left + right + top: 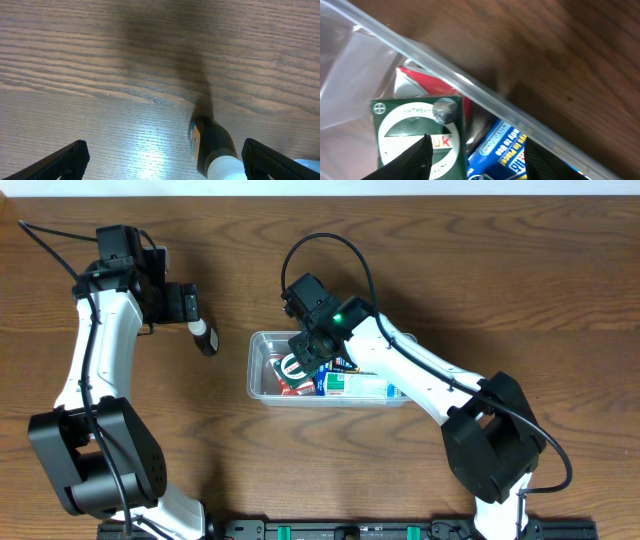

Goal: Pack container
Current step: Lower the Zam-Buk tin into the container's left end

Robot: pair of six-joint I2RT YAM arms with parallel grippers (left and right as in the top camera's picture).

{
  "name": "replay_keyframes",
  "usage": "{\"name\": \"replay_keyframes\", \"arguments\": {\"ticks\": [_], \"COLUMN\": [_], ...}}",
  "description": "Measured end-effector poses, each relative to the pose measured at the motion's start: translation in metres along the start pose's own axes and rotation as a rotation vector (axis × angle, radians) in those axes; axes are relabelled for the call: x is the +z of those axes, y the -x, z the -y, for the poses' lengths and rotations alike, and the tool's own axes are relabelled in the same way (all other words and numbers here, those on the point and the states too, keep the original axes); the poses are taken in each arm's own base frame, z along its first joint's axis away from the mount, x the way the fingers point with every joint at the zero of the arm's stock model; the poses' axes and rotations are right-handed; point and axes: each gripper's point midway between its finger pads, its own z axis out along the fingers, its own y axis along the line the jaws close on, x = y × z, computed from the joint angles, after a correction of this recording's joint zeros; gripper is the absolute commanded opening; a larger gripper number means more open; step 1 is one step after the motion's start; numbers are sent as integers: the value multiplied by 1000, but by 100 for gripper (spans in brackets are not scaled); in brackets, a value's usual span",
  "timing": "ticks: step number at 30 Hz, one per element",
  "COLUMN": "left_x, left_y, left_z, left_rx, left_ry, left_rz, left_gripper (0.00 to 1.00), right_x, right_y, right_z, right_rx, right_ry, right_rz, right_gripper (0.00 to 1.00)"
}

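We see the left gripper (167, 161) with its jaws wide open, and it holds nothing. A small dark bottle (212, 147) with a white cap stands upright between the two fingers, closer to the right one. It does not look as if it touches either finger. The bottle is round and smooth, with a little label near its end.

The right gripper (480, 162) hangs low over the container (252, 375), at its left end. Its jaws are apart too. One finger (415, 160) is in front of a green packet (417, 132). The view is so close and blurry that we cannot tell if it touches the packet, but nothing seems to be pinched.

The container sits near the middle of the bench, a bit toward the front edge. It is a long, shallow tub made of clear plastic, with round corners and a rim. Inside, the flat green packet has a white ring on it. A red and white packet (427, 80) lies beside it, and a blue packet (500, 147) with white letters leans near the wall. A white and green box (357, 384) lies further toward the right end.

The bench (500, 280) is brown wood with wavy lines in it.
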Motion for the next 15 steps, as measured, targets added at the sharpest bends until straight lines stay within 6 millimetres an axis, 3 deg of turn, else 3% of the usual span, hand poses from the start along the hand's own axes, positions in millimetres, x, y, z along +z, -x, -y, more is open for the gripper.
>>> {"name": "replay_keyframes", "arguments": {"ticks": [15], "left_x": [0], "left_y": [0], "left_z": [0], "left_rx": [0], "left_ry": [0], "left_rz": [0], "left_gripper": [98], "right_x": [-1], "right_y": [1], "right_z": [21], "right_rx": [22], "right_ry": [-122], "right_rz": [15], "right_gripper": [48]}}
